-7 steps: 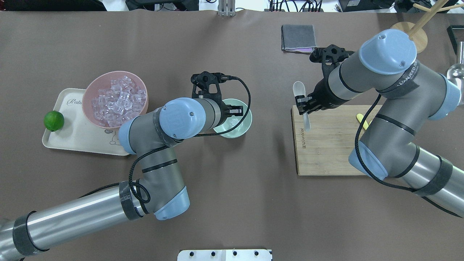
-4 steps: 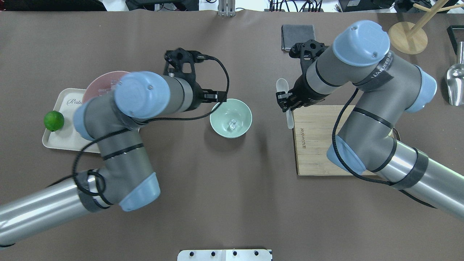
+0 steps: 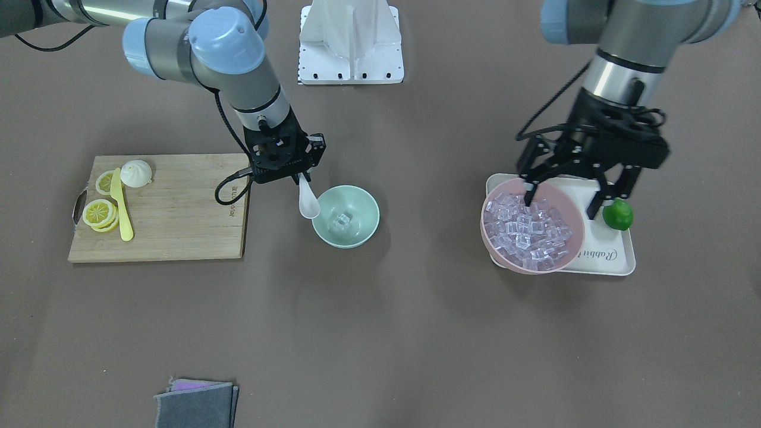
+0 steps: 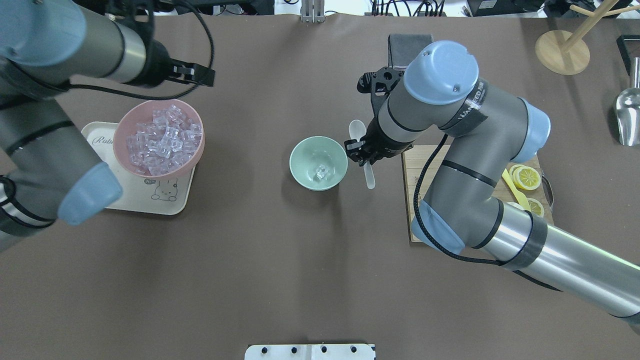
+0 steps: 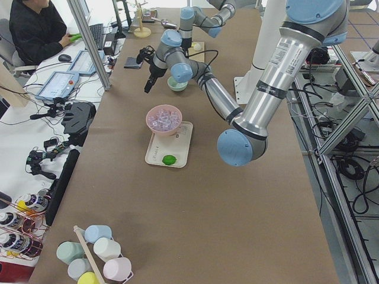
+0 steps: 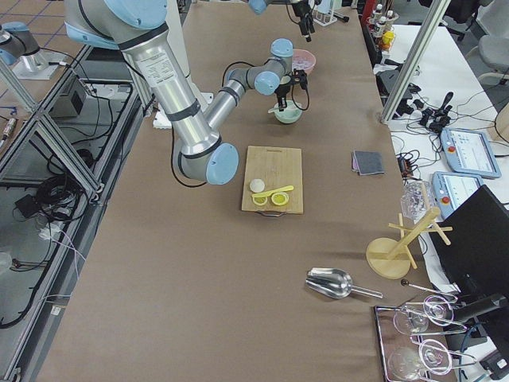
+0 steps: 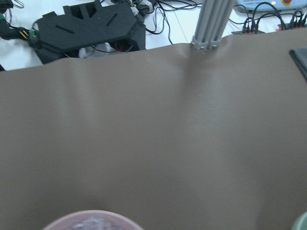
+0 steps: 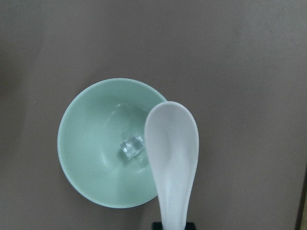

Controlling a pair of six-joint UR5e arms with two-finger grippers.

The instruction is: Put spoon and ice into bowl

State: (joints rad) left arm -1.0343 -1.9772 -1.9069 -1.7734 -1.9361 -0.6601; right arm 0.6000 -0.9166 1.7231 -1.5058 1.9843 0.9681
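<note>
**Right wrist-mounted view: spoon at the bowl's edge, not yet in**

My right gripper (image 4: pixel 361 152) is pinched on the spoon (image 8: pixel 171 158) partway along its handle. The scoop points away from me and the handle end sticks out behind the fingers. The spoon is above the table, just beside the bowl (image 8: pixel 91 143) on the cutting-board side. One ice cube (image 8: pixel 132 146) already lies at the bowl's bottom.

Handling, as I judge it:
- The spoon is glossy, stiff and light, so it could slip in the pads.
- It would likely chip if dropped, so lower it and don't let it fall.
- The handle grip looks right, since the scoop is too rounded to hold.

My left gripper (image 3: pixel 560 208) is spread wide and empty, raised by the far rim of the pink bowl (image 4: pixel 116 140). The rest of the ice (image 4: pixel 162 140) is heaped in that bowl. The cubes look slick and small, so I would take one across its flat faces.

Writing:
- The tray (image 3: pixel 618 264) under the pink bowl reads "Rabbit" in script.
- The cutting board (image 3: pixel 178 238) has burnt-in lettering along one edge, too small to read.
</note>
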